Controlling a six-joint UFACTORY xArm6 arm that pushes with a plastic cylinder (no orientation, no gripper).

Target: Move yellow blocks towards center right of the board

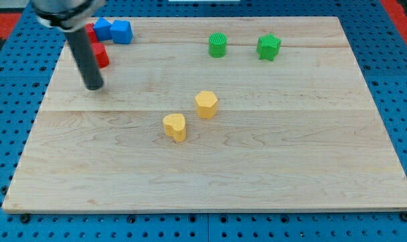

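Note:
Two yellow blocks lie near the board's middle: a yellow hexagonal block [206, 104] and a yellow heart-shaped block [174, 126] a little below and to its left. My tip [95, 87] rests on the board at the upper left, well to the left of both yellow blocks and touching neither. The dark rod rises from the tip toward the view's top left.
The wooden board [291, 168] sits on a blue pegboard. Two blue blocks [114, 30] and red blocks [99, 54] cluster at the top left beside the rod, the red ones partly hidden by it. A green cylinder [218, 45] and a green star-like block [268, 46] are at the top.

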